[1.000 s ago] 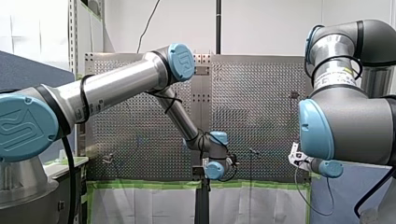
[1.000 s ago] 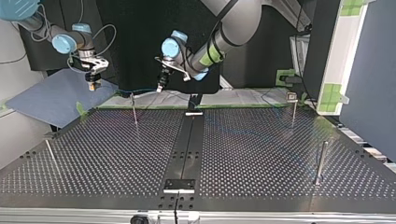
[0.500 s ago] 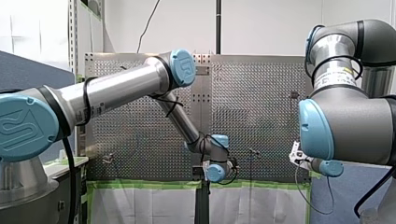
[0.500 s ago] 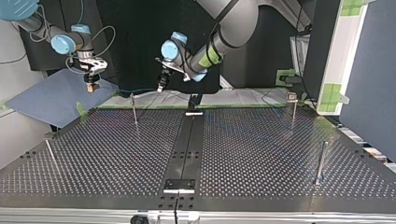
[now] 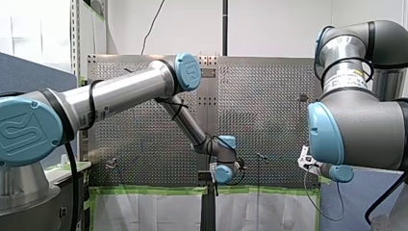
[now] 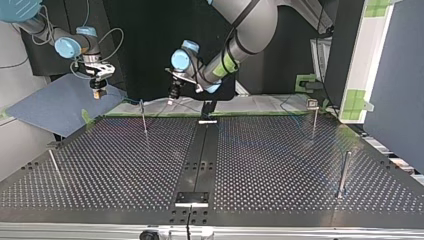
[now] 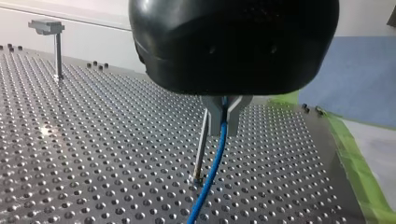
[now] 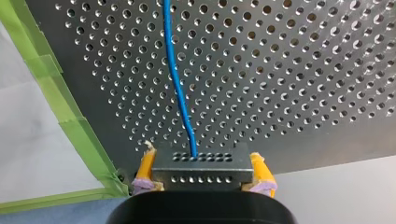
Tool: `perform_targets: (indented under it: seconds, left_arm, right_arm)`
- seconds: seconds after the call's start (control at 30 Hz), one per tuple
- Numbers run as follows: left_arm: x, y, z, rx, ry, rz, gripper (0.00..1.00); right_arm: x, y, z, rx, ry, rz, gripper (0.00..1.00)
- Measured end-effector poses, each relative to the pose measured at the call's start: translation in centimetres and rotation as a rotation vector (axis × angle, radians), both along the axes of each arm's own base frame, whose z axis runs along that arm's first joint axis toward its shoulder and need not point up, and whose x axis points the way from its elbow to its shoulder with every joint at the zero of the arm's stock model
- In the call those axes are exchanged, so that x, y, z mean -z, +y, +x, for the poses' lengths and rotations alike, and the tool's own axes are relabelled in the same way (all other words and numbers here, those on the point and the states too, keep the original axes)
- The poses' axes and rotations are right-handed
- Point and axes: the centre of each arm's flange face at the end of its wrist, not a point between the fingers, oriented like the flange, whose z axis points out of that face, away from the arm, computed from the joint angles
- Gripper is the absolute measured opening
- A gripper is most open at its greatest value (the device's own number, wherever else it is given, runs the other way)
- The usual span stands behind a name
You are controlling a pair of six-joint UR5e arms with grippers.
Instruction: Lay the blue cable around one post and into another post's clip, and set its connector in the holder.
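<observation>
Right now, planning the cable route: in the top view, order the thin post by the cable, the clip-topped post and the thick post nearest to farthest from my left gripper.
1. thin post, close beside my left gripper, toward the view's left.
2. clip-topped post, across at the view's right.
3. thick post, further right, nearer the camera.

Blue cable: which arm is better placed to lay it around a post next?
Probably left. My left hand grips the cable close beside a thin post. My right hand holds the connector, out by the table's edge.

Perf. table (image 6: 280, 165), green tape (image 5: 144, 190), blue mat (image 6: 50, 107).
</observation>
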Motion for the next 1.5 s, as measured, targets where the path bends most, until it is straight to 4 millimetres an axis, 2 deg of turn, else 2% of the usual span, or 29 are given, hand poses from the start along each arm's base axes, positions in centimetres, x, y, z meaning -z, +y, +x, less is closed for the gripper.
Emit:
perform_targets:
  seconds: [0.6, 1.23, 1.5]
  left_arm:
    - [0.4, 0.9, 0.3, -0.015, 0.011, 0.021, 0.00]
    - [0.4, -0.1, -0.9, 0.010, 0.004, 0.040, 0.00]
    - [0.4, 0.3, -0.3, 0.000, 0.006, 0.036, 0.00]
  right_arm:
    - [0.0, -0.1, -0.1, 0.005, 0.001, -0.003, 0.00]
    - [-0.4, -0.5, 0.8, -0.016, 0.004, -0.018, 0.00]
    - [-0.4, -0.5, 0.7, -0.010, 0.003, -0.019, 0.00]
